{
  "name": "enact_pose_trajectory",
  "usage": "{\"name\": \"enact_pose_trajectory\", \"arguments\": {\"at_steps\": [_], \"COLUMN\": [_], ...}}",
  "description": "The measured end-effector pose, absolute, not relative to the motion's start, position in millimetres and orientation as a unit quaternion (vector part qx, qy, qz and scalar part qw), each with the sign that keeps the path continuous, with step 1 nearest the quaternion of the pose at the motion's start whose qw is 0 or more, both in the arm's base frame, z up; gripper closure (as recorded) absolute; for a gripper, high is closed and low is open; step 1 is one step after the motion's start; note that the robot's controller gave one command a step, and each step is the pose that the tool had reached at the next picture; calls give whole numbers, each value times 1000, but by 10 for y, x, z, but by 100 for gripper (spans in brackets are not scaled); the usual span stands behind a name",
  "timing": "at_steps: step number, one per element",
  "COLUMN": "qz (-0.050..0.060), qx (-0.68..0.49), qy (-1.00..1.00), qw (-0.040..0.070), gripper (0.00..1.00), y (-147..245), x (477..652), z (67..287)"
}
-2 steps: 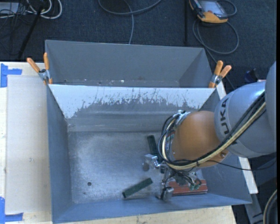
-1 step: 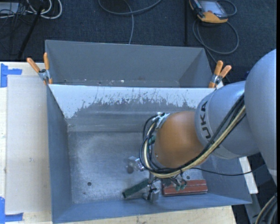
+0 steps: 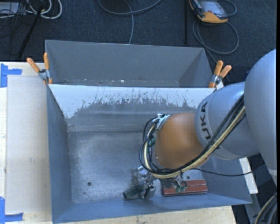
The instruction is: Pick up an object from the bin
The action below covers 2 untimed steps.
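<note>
My gripper (image 3: 143, 182) is low over the bin floor near the front wall, right of the middle, mostly covered from above by the arm's wrist. A small dark, flat thing lies directly under or against its tip; I cannot tell whether it is held, or whether it is part of the gripper itself. A reddish-brown rectangular block (image 3: 192, 187) lies flat on the floor just to the gripper's right, touching the wrist's cables in this view.
The arm comes in from the right and hides the bin's right front part. The bin's sloped back and left walls stand well away from the gripper, with bare grey floor to its left.
</note>
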<state>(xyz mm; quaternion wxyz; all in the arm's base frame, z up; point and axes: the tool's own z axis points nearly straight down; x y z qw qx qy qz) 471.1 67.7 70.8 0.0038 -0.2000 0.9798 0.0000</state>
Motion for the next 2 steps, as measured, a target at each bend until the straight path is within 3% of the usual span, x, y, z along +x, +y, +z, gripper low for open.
{"name": "enact_pose_trajectory", "arguments": {"at_steps": [1,2], "qz": [0,0], "qx": [-187,-339], "qy": [982,941], "qw": [4,4], "gripper": [100,100], "y": [775,961], "x": [4725,5037], "z": [1947,3014]}}
